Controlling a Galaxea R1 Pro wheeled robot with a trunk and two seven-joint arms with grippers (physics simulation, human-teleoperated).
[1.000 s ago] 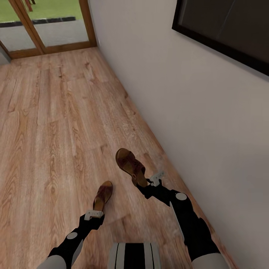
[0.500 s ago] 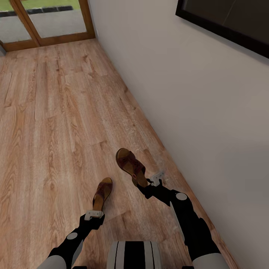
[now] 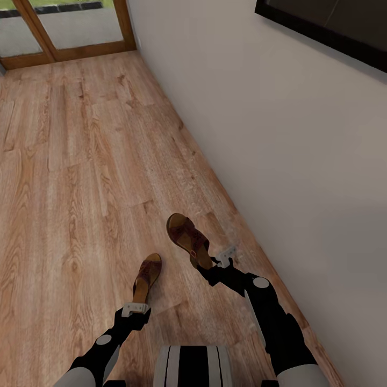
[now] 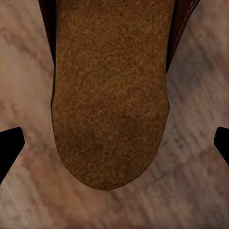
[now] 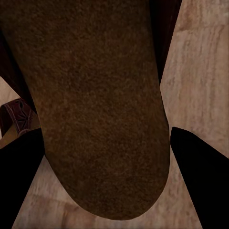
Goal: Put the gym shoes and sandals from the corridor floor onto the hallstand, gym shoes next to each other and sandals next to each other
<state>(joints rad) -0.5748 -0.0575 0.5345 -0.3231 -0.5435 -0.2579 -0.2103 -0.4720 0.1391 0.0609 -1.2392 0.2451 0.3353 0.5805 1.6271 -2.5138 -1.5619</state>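
- The right sandal (image 3: 188, 239) hides its heel behind the right pincer (image 3: 214, 263).
- The left sandal (image 3: 147, 277) is cut off at the toe in the left wrist view.
- The dark frame (image 3: 322, 32) on the wall runs past the head view's edge.
- The glass door (image 3: 70, 27) is cropped at the top.

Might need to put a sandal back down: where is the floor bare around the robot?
Wide bare corridor floor stretches from the left sandal toward the glass doors. Tighter: the strip between the right sandal and the wall.

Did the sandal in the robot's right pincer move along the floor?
No. The right sandal has come down with the robot beside the wall; no floor planks slid past beneath it.
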